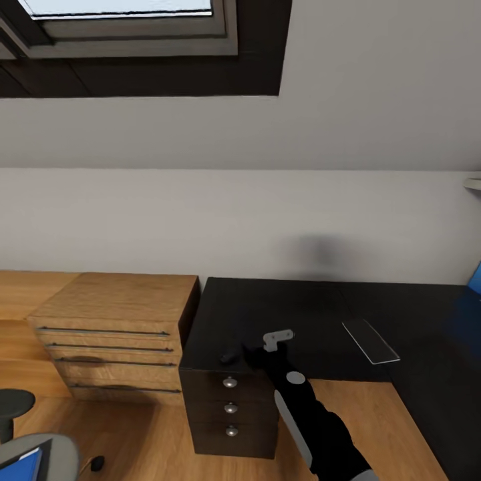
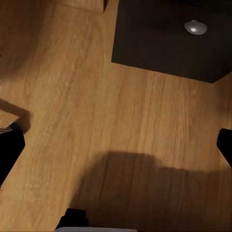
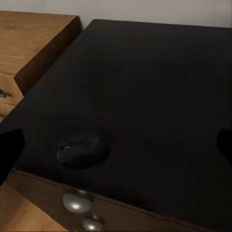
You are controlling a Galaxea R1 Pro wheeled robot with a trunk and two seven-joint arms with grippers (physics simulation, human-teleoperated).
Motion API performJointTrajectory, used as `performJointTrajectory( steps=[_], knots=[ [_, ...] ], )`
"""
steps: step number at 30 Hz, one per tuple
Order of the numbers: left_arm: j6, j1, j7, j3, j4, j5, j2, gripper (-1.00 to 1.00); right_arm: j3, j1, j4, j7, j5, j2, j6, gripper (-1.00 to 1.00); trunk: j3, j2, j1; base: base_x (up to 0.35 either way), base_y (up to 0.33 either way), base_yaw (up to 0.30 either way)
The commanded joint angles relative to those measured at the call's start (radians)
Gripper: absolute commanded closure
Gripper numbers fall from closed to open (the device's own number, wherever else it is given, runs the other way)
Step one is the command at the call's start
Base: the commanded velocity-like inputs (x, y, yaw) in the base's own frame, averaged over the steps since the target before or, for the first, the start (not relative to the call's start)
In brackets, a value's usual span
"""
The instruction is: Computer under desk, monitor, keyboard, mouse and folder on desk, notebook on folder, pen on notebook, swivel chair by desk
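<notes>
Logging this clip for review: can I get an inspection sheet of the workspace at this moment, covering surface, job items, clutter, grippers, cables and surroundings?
Surface: black desk, L-shaped, with knobbed drawers below its left end.
Job's things: mouse lies on the desk near the front edge above the drawers; a blue item sits on the swivel chair, too cropped to name.
Clutter: flat clear sheet on the desk; small dark object on the floor, unidentifiable.
Grippers: right gripper over the desk just beside the mouse, open; left gripper fingers spread, facing the wood floor.
Cables: nothing seen.
Surroundings: wooden dresser left of the desk, pale wall, window above.
</notes>
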Motion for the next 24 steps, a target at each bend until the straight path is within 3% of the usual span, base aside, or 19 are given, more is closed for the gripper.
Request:
performJointTrajectory(
  steps=[1, 8, 16, 24],
  knots=[
    [-0.004, -0.001, 0.001, -0.008, 0.001, 0.008, 0.0, -1.0, 0.003, 0.0, 0.006, -0.009, -0.011, 0.0, -0.013, -1.0, -0.002, -0.001, 0.0, 0.161, 0.0, 0.159],
    [-0.004, -0.001, 0.001, -0.008, 0.001, 0.008, 0.0, -1.0, 0.002, 0.0, 0.015, -0.01, -0.016, -0.003, -0.041, -1.0, -0.011, -0.001, 0.0, 0.054, 0.0, 0.146],
    [-0.004, -0.001, 0.0, -0.007, 0.001, 0.008, 0.0, -1.0, 0.003, 0.0, 0.021, -0.009, -0.013, -0.003, -0.039, -1.0, -0.013, -0.001, 0.0, 0.019, 0.003, 0.03],
    [-0.004, -0.001, 0.001, -0.008, 0.001, 0.008, 0.0, -1.0, 0.002, 0.0, 0.081, -0.011, -0.014, 0.0, -0.004, -1.0, -0.013, -0.001, 0.0, 0.184, 0.084, 0.001]
  ],
)
